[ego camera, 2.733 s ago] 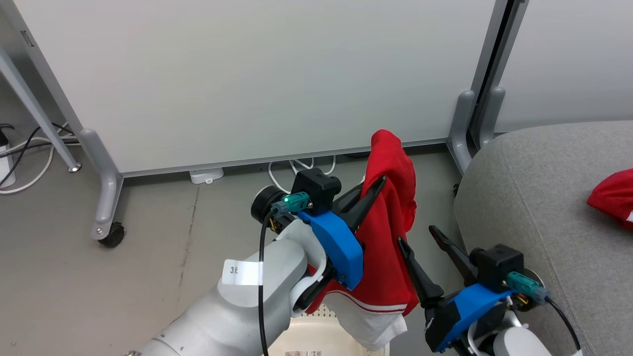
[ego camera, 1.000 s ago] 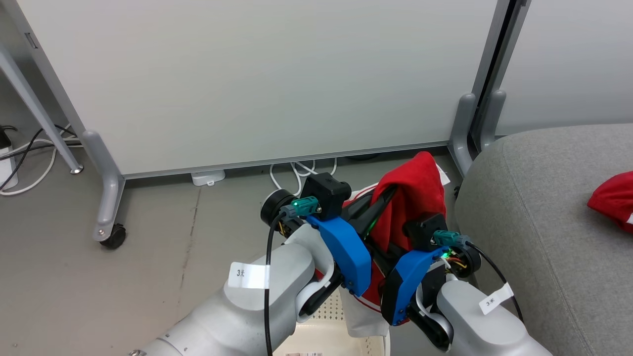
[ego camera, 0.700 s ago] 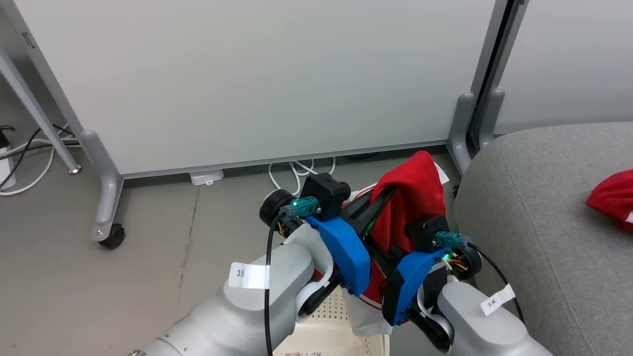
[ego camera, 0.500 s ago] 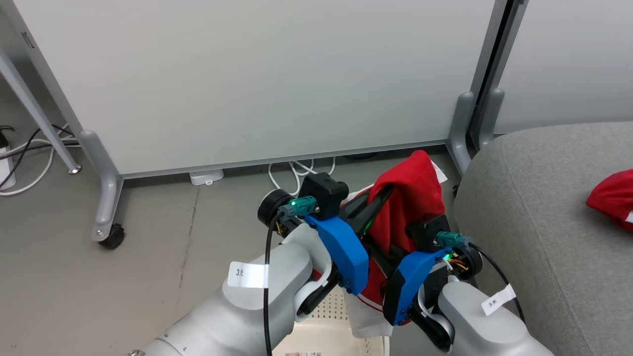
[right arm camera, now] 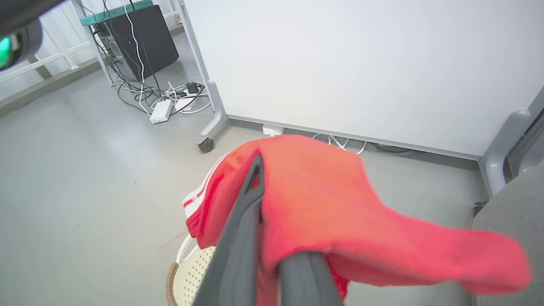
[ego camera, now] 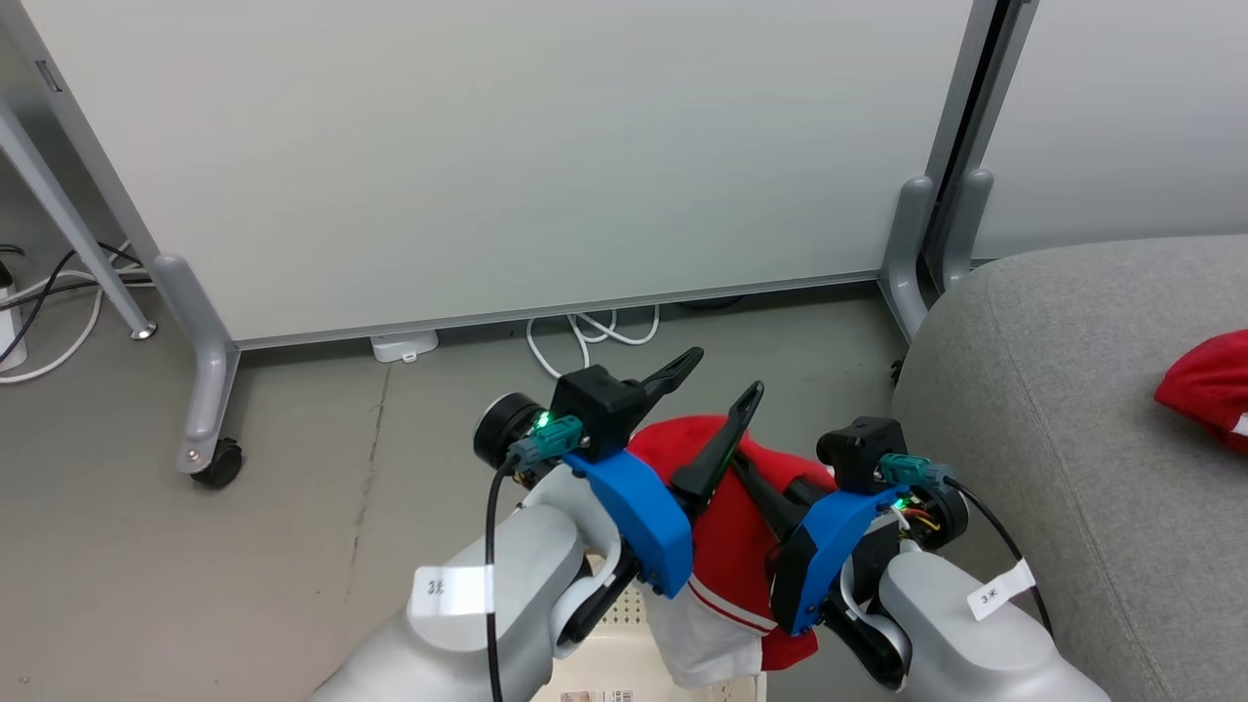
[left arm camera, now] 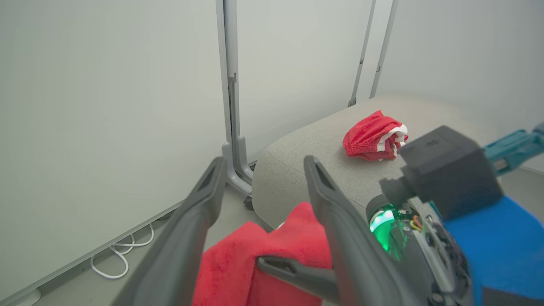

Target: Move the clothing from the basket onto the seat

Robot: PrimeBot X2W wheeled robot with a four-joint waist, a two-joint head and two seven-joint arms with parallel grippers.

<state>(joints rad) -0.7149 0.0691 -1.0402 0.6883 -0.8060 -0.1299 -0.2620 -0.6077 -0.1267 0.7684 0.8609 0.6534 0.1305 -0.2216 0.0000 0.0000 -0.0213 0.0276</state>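
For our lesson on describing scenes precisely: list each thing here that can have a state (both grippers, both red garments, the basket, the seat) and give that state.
left gripper: open, fingers apart, gripping nothing.
right gripper: shut on the hanging garment.
hanging garment: pinched by the right gripper, draped above the basket.
other garment: crumpled, lying on the seat.
basket: upright, beneath the hanging garment.
seat: bearing one garment.

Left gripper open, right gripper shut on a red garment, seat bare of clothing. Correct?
The seat is not bare: a second garment lies on it, per the left wrist view. The rest holds: left gripper open, right gripper shut on a red garment.
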